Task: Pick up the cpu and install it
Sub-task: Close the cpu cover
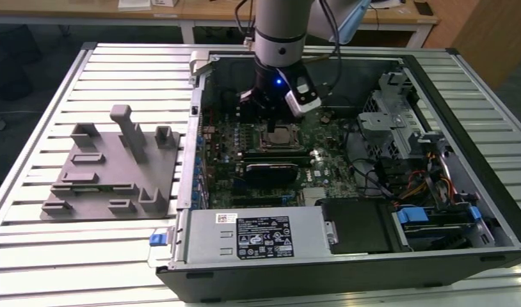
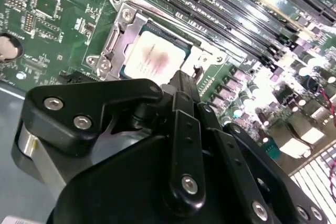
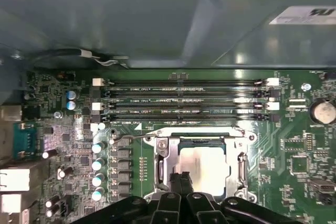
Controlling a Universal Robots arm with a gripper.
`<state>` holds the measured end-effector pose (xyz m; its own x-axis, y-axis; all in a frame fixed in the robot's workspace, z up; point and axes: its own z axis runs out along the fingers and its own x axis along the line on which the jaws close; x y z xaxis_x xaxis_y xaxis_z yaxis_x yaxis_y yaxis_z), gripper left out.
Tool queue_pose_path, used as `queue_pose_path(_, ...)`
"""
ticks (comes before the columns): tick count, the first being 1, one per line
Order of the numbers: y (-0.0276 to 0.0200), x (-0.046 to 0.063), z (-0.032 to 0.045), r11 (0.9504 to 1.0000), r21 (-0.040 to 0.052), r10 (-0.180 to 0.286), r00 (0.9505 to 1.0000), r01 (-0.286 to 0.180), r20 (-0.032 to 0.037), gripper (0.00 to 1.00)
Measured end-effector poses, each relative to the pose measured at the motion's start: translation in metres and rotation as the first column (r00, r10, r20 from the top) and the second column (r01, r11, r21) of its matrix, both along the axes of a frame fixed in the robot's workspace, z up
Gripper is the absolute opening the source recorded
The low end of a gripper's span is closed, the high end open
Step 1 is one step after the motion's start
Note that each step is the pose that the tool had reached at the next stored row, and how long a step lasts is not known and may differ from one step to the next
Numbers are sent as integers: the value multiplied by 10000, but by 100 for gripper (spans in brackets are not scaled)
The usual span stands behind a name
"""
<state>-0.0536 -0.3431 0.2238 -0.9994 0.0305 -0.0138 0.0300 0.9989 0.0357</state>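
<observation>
The cpu (image 3: 207,167) lies in its socket (image 3: 161,153) on the motherboard (image 3: 294,145). The gripper (image 3: 181,177), pressed together and empty, hangs over the cpu's edge.

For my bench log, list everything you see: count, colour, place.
table: one, pale slatted metal, under the case
computer case: one, black, open, on the table
motherboard: one, green, inside the case
cpu: one, silvery, in the motherboard's metal socket
power supply box: one, silver, inside the case
fixture block: one, grey, on the table, exterior view's left of the case
arm: one, grey, reaching into the case
tool: one, black, above the cpu
</observation>
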Motion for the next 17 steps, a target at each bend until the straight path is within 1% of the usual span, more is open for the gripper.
queue_pose_path(5, 0, 0, 94, 10000, -1, 0, 10000, 0, 14, 11)
queue_pose_path(8, 0, 0, 109, 10000, 1, 0, 10000, 0, 22, 11)
queue_pose_path(9, 0, -1, 109, 10000, 1, -2, 10000, 2, 42, 11)
queue_pose_path(10, 0, -2, 110, 10000, -3, -2, 9999, 2, 103, 11)
queue_pose_path(12, -1, -3, 108, 10000, -3, -5, 9996, 5, 285, 11)
queue_pose_path(13, 0, -3, 108, 10000, -8, -12, 9993, 12, 365, 11)
queue_pose_path(14, 0, -2, 107, 10000, -13, -27, 9991, 27, 412, 11)
queue_pose_path(15, 0, -2, 106, 10000, -22, -39, 9991, 40, 423, 11)
queue_pose_path(17, 0, 3, 104, 9999, -34, -103, 9991, 105, 423, 11)
